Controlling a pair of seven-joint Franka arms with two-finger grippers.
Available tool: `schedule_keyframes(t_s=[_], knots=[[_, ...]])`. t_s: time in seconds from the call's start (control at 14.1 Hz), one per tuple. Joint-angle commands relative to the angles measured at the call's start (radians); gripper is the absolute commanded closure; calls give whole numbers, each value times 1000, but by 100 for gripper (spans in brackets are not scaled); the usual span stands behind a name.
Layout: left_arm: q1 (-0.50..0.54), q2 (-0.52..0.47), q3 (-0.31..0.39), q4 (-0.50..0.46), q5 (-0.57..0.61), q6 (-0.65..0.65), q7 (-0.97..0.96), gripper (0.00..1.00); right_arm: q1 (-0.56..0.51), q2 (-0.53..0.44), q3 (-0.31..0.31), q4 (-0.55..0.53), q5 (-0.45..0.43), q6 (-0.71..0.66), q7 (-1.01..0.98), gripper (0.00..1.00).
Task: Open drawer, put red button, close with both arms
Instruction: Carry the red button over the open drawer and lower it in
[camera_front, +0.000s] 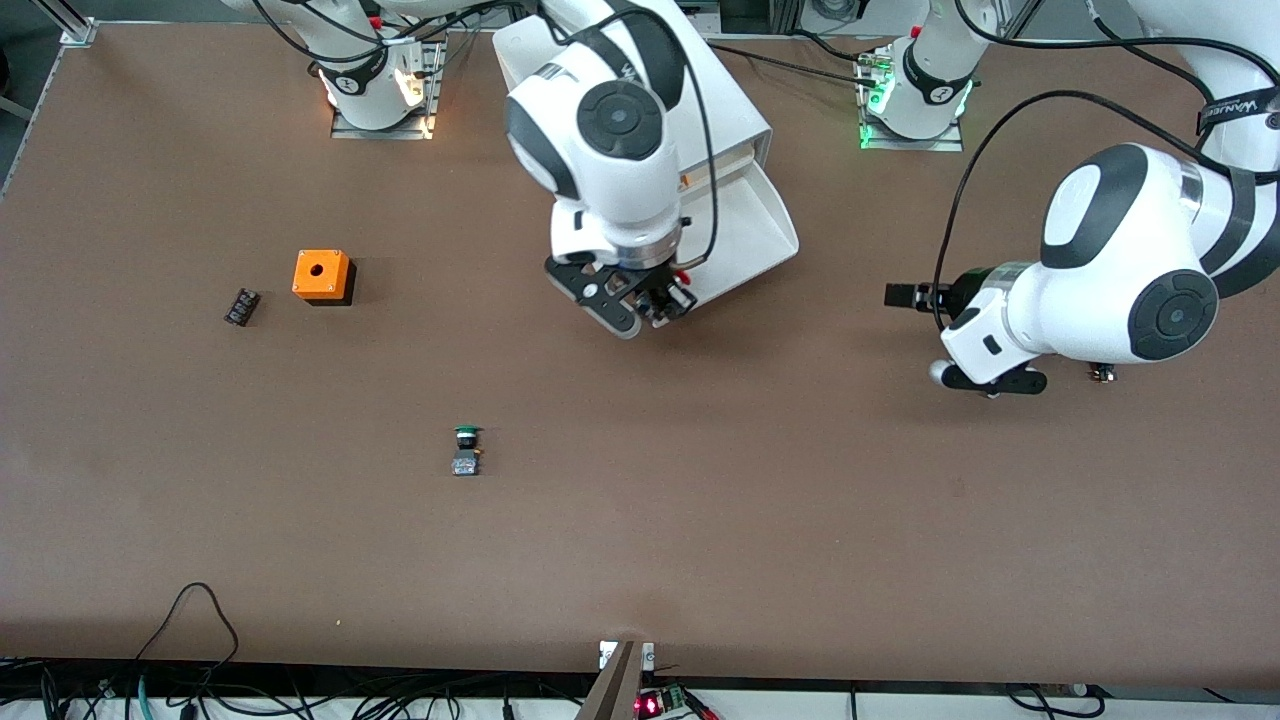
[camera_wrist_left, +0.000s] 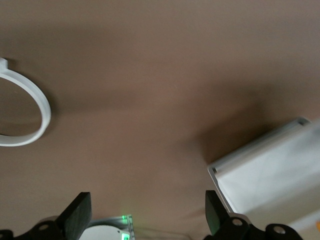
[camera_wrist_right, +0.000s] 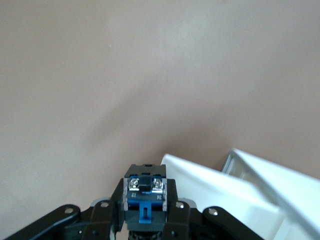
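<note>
brown table (camera_front: 800, 520) holds the pulled-out drawer (camera_front: 745, 215), half hidden; right gripper (camera_front: 640, 300) pinches the red button (camera_wrist_right: 144, 192), blue base showing; left gripper (camera_wrist_left: 145, 215) moves, spread wide.

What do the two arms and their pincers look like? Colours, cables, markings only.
Both arms are glossy white with rounded shells, black bands and round dark-grey joint caps. Black cables loop along each. The left arm carries a black strap with white lettering near its upper link. The right pincer and left pincer are black, with flat black fingers on bolted brackets.
</note>
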Motion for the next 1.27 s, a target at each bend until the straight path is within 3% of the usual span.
schedule_keyframes(t_s=[0.0,0.5,0.57,0.64,0.71,1.06,1.2], knots=[[-12,27,9,17,44,39,-78,0,42,32,-14,0,-5,30,128,100],[-39,38,2,4,62,59,-143,0,94,72,-13,-67,-8,98,312,100],[-38,38,2,-3,62,60,-144,0,95,70,-13,-70,-2,96,312,86],[-38,38,2,-3,62,60,-144,0,91,69,-13,-70,3,91,312,17],[-38,38,2,-3,62,60,-146,0,99,69,-13,-70,-10,87,309,0],[-39,35,2,-20,59,75,-187,0,79,49,-52,-58,-8,79,273,0],[-41,25,-3,-61,56,120,-239,0,46,43,-66,-37,-5,79,150,0]])
